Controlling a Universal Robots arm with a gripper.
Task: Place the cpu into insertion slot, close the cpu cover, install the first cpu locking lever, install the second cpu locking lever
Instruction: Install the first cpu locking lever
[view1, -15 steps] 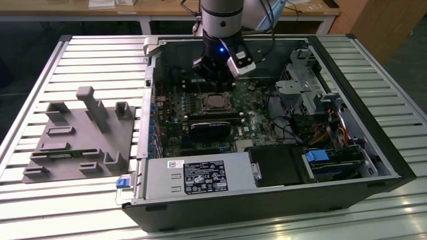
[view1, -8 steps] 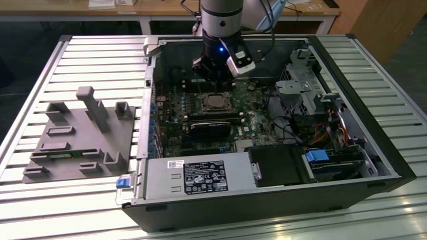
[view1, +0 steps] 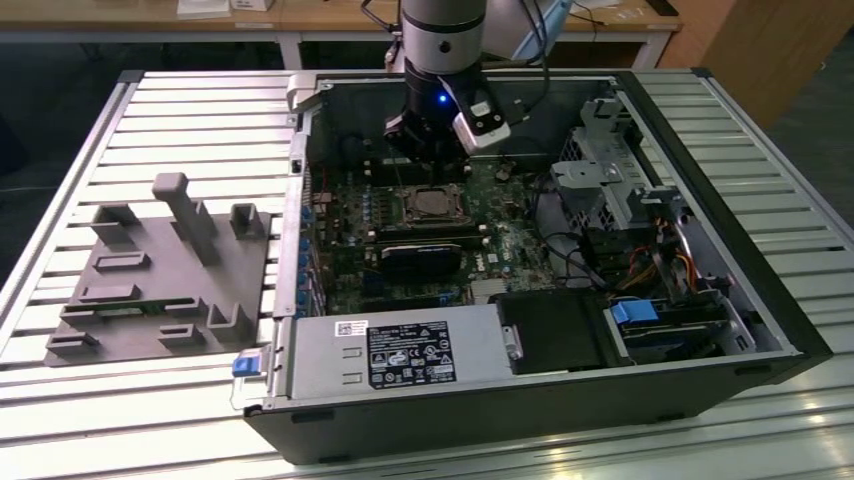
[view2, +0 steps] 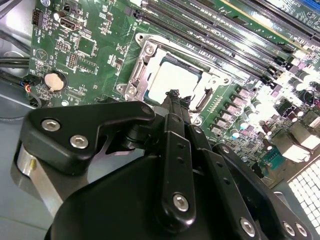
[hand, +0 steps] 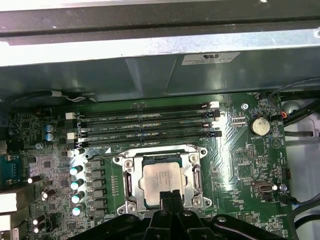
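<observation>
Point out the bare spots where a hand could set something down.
Free: the slatted table beyond the grey holder block, up to the side wall of the computer case; also the strip in front of that block. Crowded: inside the case, where the gripper hangs by the chip amid cables.

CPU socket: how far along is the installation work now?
The silvery-tan square cpu is seated, and the thin silver square cpu cover looks lowered around it. The black pincer, shut, hangs just at the cover's edge. Whether the cover is locked down yet I cannot tell.
</observation>
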